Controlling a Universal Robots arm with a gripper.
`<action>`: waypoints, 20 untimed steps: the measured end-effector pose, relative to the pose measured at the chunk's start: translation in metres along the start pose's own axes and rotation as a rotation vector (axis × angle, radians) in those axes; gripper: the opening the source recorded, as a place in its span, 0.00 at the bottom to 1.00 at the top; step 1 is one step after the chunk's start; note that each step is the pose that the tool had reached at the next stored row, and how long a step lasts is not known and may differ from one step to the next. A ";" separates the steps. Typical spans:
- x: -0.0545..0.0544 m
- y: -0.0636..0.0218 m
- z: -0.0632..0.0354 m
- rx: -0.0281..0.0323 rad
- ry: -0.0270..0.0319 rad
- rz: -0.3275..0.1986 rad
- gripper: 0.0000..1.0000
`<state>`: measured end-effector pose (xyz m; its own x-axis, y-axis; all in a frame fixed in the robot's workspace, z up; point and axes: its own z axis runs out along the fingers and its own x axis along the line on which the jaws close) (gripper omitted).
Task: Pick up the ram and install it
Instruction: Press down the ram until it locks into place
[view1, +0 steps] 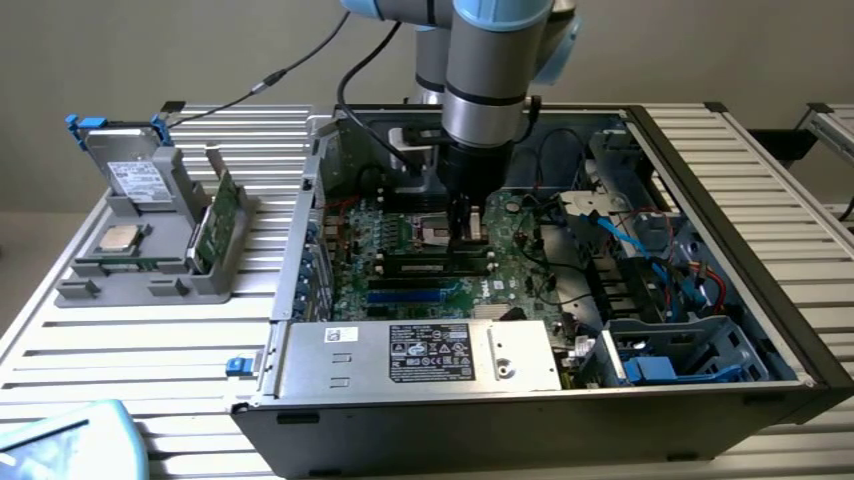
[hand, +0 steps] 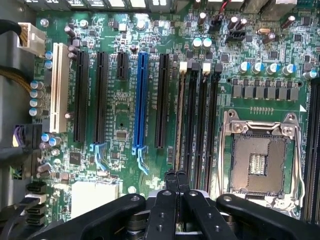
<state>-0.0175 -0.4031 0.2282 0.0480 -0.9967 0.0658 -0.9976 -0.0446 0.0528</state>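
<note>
Over the motherboard (hand: 120, 125), inside the case (view1: 747, 300), the gripper (hand: 176, 176) points straight down with its fingers closed together and nothing between them. Directly at the fingertips, the ram (hand: 179, 120) appears as a thin edge standing in the nearest memory slot; whether it is fully seated cannot be told. Just beyond, to one side, is the open socket (hand: 260, 160); to the other, the blue slot (hand: 141, 100).
</note>
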 end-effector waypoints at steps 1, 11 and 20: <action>0.000 0.0022 -0.0002 0.0000 0.0003 0.000 0.11; -0.001 0.0193 -0.0014 0.0006 0.0004 0.000 0.11; -0.002 0.0208 0.0005 0.0160 0.0013 0.001 0.11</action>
<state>-0.0384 -0.4019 0.2287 0.0469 -0.9966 0.0671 -0.9983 -0.0445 0.0367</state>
